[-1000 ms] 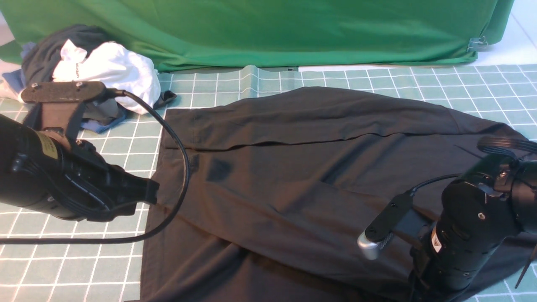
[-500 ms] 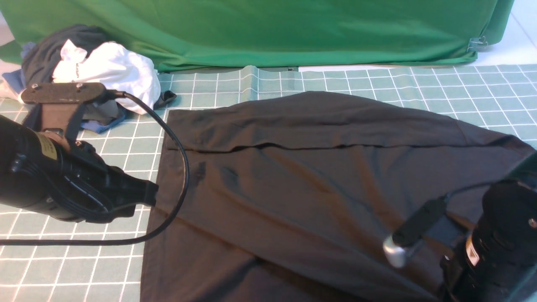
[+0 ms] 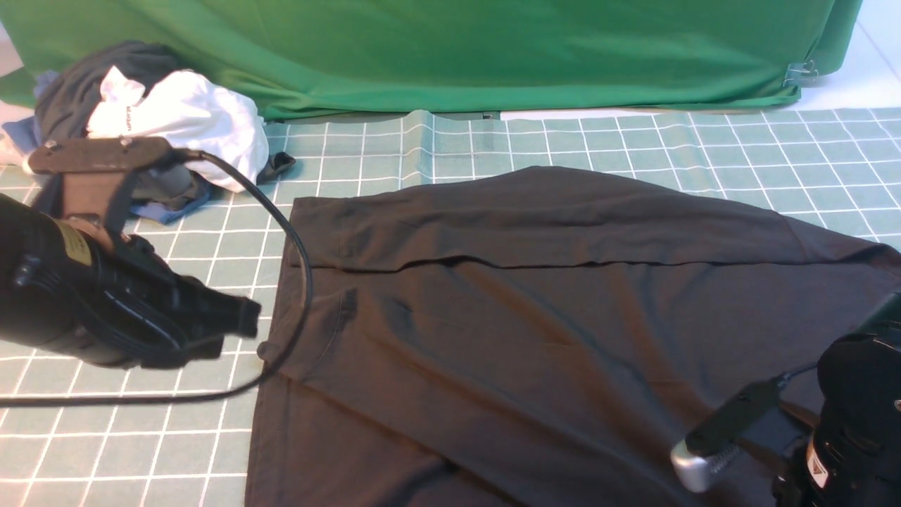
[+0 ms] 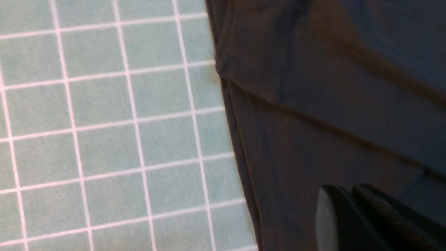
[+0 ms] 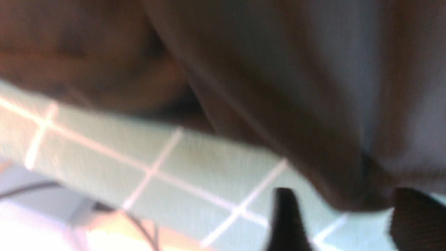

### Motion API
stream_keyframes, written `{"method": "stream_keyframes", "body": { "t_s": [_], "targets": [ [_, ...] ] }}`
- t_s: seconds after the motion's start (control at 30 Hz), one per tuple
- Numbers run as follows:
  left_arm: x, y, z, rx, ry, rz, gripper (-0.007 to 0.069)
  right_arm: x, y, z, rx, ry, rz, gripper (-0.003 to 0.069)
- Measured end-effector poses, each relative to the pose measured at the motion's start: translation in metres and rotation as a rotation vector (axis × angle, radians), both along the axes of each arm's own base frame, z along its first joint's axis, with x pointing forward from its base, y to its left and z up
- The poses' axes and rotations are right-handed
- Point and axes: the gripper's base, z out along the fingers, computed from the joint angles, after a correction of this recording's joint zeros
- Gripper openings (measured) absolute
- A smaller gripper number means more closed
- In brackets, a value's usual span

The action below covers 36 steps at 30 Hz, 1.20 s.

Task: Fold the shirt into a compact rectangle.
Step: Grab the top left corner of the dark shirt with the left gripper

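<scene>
Left gripper [image 3: 245,325]: jaws pressed together, nothing visibly held. In the front view its tip hangs just beside the left edge of the shirt [image 3: 563,317], with a strip of mat [image 3: 211,246] showing between them.

Right gripper [image 5: 343,197]: fingers seen only in its wrist view, blurred. Its two dark fingers [image 5: 284,216] stand well apart, and a bulge of the shirt's edge sits between them. Whether either finger touches the cloth cannot be told.

Shirt: black, spread on the gridded mat from the centre towards the robot's right, where its end runs under the right arm and out of view. A band, probably a sleeve, is laid lengthwise along the far side and ends in a straight edge.

Orientation: the long axis runs left to right across the front view. A hem-like seam along the left end suggests the neck points to the robot's right. This is a judgement, since no tag or print shows.

Handling (judged): light, limp and not fragile. The shirt has no stiffness of its own, so it will sag, crease and drag over the mat wherever it is unsupported. It is best pinched at the corners of one short end, through all layers and with both grippers, so that the end lifts evenly.

Background: a pile [image 3: 162,113] of clothes at far left and a green drape [image 3: 450,49] behind.
</scene>
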Motion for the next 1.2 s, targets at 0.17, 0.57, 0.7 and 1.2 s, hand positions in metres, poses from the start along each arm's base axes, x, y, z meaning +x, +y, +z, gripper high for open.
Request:
{"method": "stream_keyframes", "body": {
  "t_s": [0.17,0.57,0.7,1.2],
  "targets": [
    [0.024,0.017,0.004,-0.034,0.003,0.125,0.0012,-0.006,-0.003,0.018,0.007,0.012,-0.013,0.0458],
    [0.149,0.011,-0.047,-0.047,0.111,0.159,0.0096,-0.029,-0.015,0.118,0.477,-0.531,-0.088,0.0028],
    [0.179,0.008,-0.072,-0.032,0.151,0.143,0.0211,-0.033,-0.018,0.123,0.494,-0.55,-0.089,0.0023],
    [0.23,0.003,-0.133,-0.005,0.151,0.101,0.0403,-0.032,-0.018,0.123,0.49,-0.557,-0.089,0.0018]
  ]
}}
